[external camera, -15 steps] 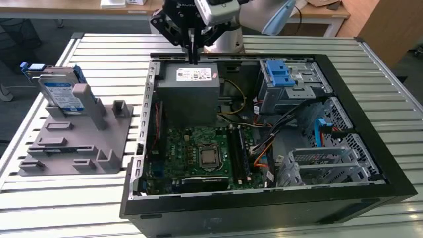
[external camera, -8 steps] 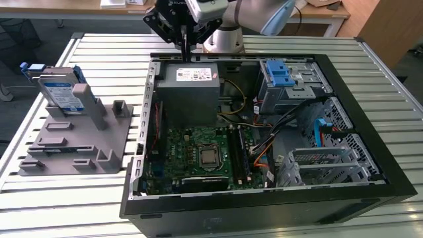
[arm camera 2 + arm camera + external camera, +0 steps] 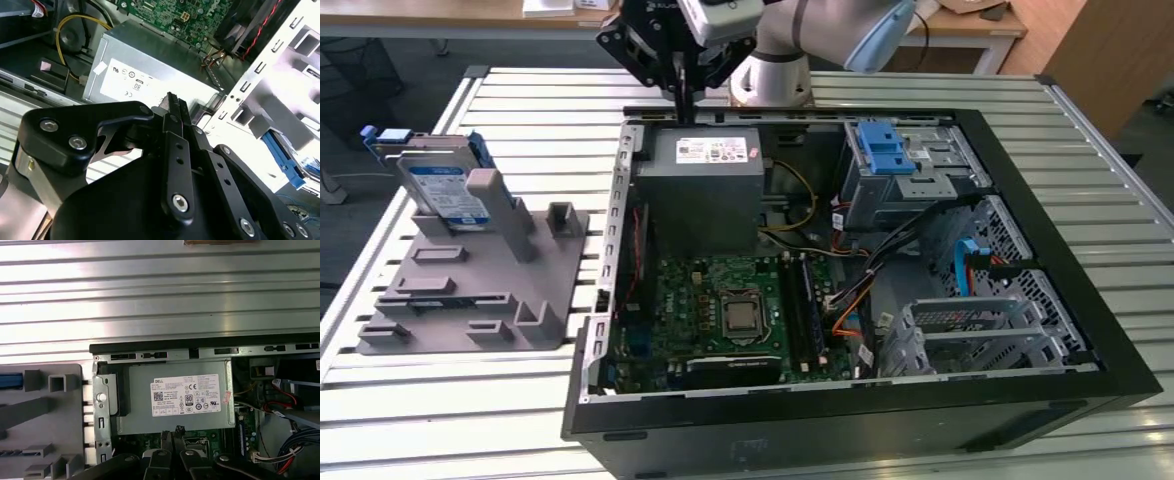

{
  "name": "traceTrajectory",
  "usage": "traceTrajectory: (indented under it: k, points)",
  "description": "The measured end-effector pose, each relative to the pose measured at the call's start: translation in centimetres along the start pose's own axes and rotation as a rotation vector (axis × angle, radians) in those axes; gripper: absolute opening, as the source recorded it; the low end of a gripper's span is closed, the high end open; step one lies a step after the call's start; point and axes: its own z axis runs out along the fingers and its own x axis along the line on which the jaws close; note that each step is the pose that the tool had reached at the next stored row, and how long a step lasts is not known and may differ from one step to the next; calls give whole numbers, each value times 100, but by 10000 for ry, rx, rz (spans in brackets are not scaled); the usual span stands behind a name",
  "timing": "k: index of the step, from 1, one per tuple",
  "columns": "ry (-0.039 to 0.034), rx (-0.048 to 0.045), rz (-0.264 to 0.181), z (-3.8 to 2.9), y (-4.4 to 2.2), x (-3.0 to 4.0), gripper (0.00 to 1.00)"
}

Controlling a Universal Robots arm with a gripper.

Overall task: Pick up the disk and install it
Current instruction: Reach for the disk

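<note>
Though far from disk (image 3: 443, 190), fingers (image 3: 680, 95) near stickered box (image 3: 707, 185).

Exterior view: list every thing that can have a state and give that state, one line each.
disk: upright in the grey holder, not gripped.
gripper: shut, empty, hovering by the power supply.
computer case: lying on its side, side panel off.
processor: uncovered, no cooler on it.
</note>
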Motion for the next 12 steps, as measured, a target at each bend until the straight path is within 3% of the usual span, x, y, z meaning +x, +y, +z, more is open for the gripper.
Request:
traceTrajectory:
  k: [12]
  points:
    - [0, -1, -1, 12, -11, 223, 15]
